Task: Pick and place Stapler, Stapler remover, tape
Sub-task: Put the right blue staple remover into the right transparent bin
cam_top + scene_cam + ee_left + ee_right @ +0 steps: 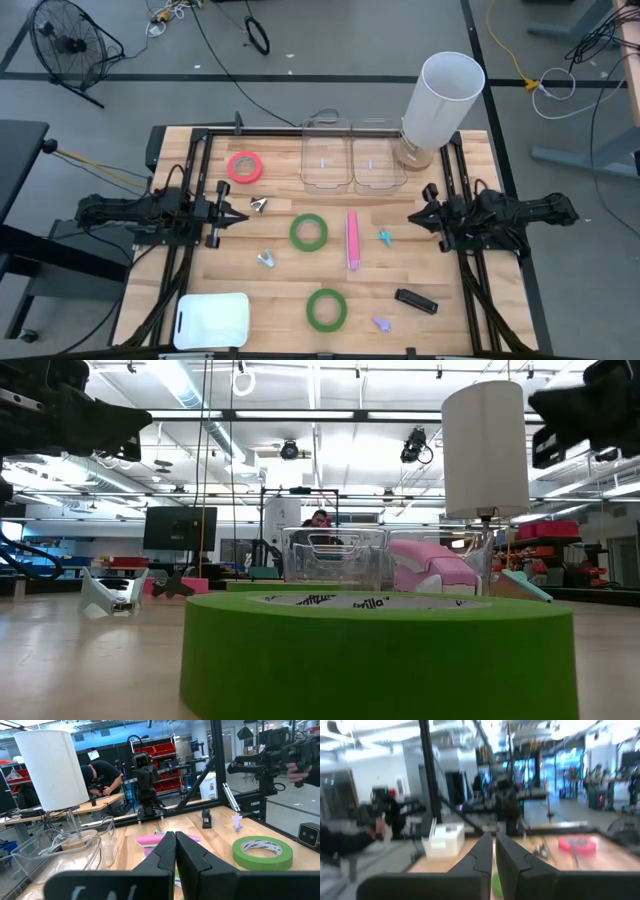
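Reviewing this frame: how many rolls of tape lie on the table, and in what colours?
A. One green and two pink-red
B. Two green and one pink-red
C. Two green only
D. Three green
B: the high view shows one green roll mid-table, a second green roll nearer the front edge, and a pink-red roll toward the back on the left arm's side.

Three tape rolls (pixel 309 231) (two green, one pink-red), two clear bins (pixel 325 160), two staplers (pixel 352 239).
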Action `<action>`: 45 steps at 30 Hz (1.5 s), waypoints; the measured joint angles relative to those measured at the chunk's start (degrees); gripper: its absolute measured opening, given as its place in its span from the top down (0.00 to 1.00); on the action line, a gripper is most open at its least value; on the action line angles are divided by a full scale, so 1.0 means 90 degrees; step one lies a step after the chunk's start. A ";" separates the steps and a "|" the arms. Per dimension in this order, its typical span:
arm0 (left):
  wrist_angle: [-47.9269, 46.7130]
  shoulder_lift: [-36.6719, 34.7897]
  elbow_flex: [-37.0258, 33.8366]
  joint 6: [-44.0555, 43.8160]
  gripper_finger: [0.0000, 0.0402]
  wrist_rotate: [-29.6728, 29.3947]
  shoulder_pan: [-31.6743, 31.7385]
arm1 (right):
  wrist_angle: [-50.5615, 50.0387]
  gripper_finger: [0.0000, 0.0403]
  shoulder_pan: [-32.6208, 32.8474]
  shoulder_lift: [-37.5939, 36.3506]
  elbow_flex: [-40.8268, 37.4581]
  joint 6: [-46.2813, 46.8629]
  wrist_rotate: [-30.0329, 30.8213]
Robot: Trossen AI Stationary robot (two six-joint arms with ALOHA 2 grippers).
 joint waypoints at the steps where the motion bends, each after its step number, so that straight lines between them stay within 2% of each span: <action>1: 0.0000 0.0000 -0.0002 0.0000 0.96 -0.0001 0.0000 | 0.0159 0.93 0.0000 0.0000 0.0000 0.0007 0.0055; 10: 0.0017 0.0000 -0.0002 0.0000 0.96 -0.0001 0.0005 | 0.1189 0.93 -0.0007 0.0036 0.0000 -0.0520 0.1826; 15: 0.0018 0.0000 -0.0002 0.0000 0.96 -0.0001 0.0005 | 0.0687 0.93 -0.0007 0.0564 0.0000 0.0298 0.1883; 18: 0.0022 0.0000 0.0000 0.0002 0.96 -0.0001 0.0005 | 0.0463 0.93 0.0002 0.1172 0.0116 0.1015 0.1656; 21: 0.0028 0.0000 0.0000 0.0005 0.96 -0.0001 0.0005 | 0.0266 0.93 0.0060 0.1919 0.0541 0.1209 0.1406; 29: 0.0039 0.0000 0.0000 0.0002 0.96 -0.0004 0.0005 | -0.2573 0.90 0.0370 0.4209 0.2543 0.1739 0.1903; 38: 0.0033 0.0000 -0.0002 -0.0001 0.96 -0.0004 0.0005 | -0.4940 0.70 0.0580 0.6305 0.4201 0.2447 0.1823; 45: 0.0029 0.0000 0.0000 -0.0003 0.96 -0.0003 0.0005 | -0.5256 0.54 0.0580 0.7096 0.4401 0.2791 0.1374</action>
